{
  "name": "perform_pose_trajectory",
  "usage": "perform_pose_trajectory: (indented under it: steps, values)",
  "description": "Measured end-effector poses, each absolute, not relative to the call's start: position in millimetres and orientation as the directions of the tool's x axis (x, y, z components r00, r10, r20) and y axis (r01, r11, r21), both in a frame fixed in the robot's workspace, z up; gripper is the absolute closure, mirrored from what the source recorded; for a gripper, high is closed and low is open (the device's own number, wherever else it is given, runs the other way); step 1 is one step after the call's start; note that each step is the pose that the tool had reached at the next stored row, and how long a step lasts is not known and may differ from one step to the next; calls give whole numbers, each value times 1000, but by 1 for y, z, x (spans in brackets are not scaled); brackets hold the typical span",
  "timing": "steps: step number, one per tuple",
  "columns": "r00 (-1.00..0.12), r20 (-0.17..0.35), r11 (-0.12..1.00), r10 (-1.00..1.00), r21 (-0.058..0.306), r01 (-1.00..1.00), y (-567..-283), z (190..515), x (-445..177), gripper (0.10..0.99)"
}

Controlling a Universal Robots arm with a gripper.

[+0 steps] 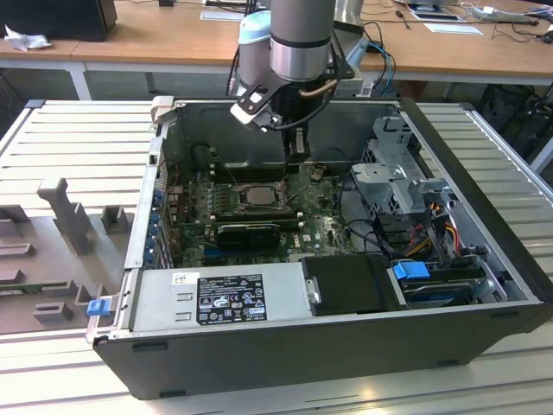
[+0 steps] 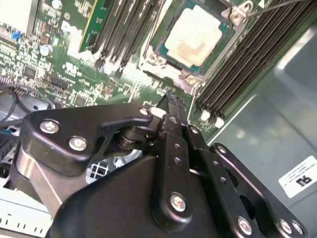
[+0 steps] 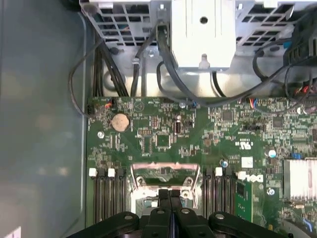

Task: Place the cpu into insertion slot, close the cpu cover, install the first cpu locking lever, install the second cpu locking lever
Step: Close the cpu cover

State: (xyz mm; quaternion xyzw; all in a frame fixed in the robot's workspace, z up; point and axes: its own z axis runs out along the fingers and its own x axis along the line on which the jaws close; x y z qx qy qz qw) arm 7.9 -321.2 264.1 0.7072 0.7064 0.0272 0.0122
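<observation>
The cpu [image 2: 197, 35], a pale square chip, lies flat in the insertion slot [image 1: 257, 195] on the green board. The silvery cpu cover [image 2: 173, 69] stands open at the socket's edge, so the chip lies uncovered. A thin metal lever rod [image 2: 277, 5] runs past the socket's far corner. My gripper [image 1: 298, 156] hangs inside the case just beside the socket's edge, a little above the board. Its black fingers are pressed together with nothing between them, as both wrist views show; the gripper [image 2: 171, 100] points at the socket frame [image 3: 163, 174], and the gripper [image 3: 170, 194] is close over it.
Long black memory slots [image 2: 242, 64] flank the socket on both sides. A grey power supply [image 1: 220, 298] fills the case front and a metal drive cage [image 1: 397, 173] with cables stands on the exterior view's right. A black card [image 1: 251, 232] lies in front of the socket.
</observation>
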Motion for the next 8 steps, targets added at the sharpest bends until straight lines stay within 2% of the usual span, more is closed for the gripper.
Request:
perform_pose_trajectory:
  steps: [8]
  values:
    - [1,21,-2,1000,56,998,-321,268,29,980]
